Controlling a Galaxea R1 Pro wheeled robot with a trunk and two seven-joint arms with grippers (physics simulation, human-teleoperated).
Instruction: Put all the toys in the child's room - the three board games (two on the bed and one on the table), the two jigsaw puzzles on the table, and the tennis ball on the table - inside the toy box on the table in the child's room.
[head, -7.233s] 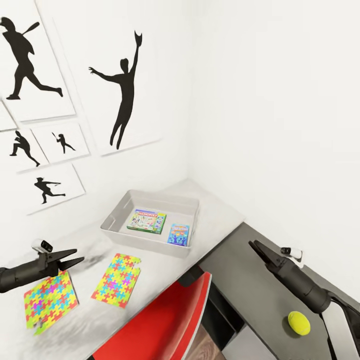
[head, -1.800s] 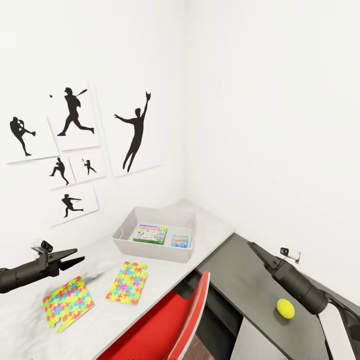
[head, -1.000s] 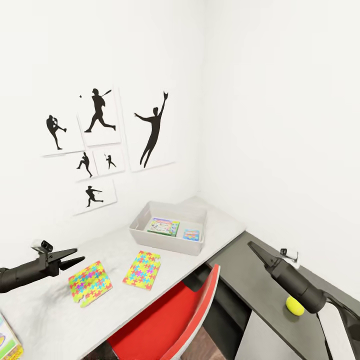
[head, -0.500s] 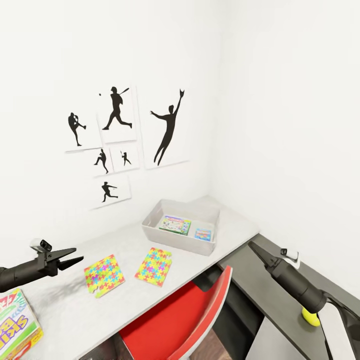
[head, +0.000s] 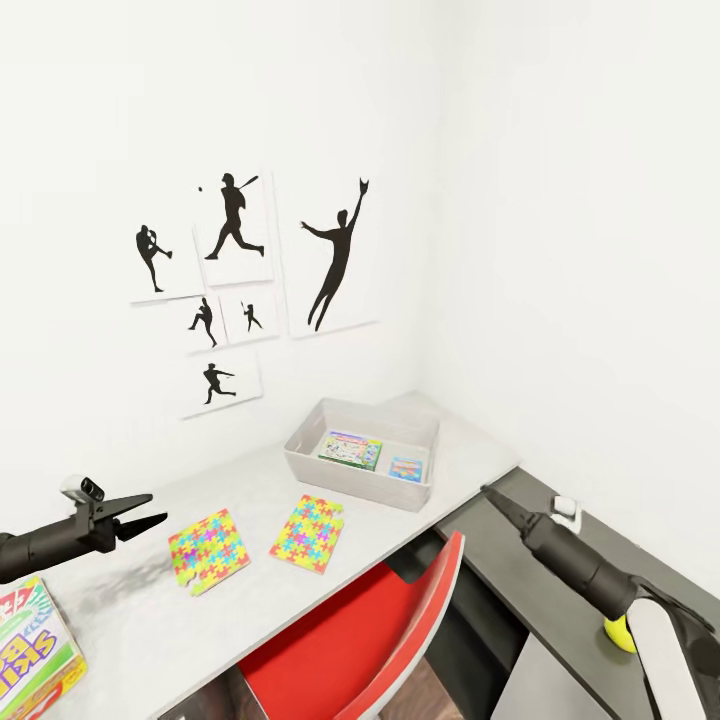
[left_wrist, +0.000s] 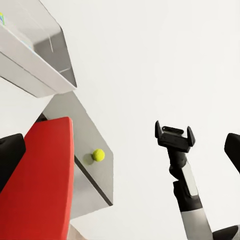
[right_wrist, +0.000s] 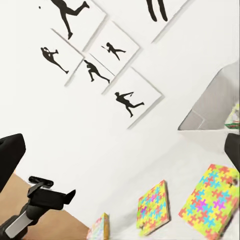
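Observation:
The toy box (head: 300, 462) stands at the far end of the pale grey table (head: 250, 480). Inside it lie the green-and-white Monopoly board game (head: 350, 449) and a smaller blue one (head: 405, 468). Two jigsaw puzzles (head: 208, 549) (head: 310, 532) lie flat in front of the box. A third board game (head: 30, 650) sits at the table's near left corner. The tennis ball (head: 616, 633) rests on the dark desk, half hidden by my right arm. My left gripper (head: 155, 508) hovers open left of the puzzles. My right gripper (head: 487, 492) hangs open over the dark desk, empty.
A red chair (head: 360, 640) is tucked under the table between my arms. A dark grey desk (head: 500, 560) meets the table at the corner on the right. White walls close both sides, with baseball silhouette pictures (head: 335, 255) on the left one.
The camera pulled back and turned until half a second ago, bringing the third board game into view. Since then my right arm has shifted left and now covers part of the ball.

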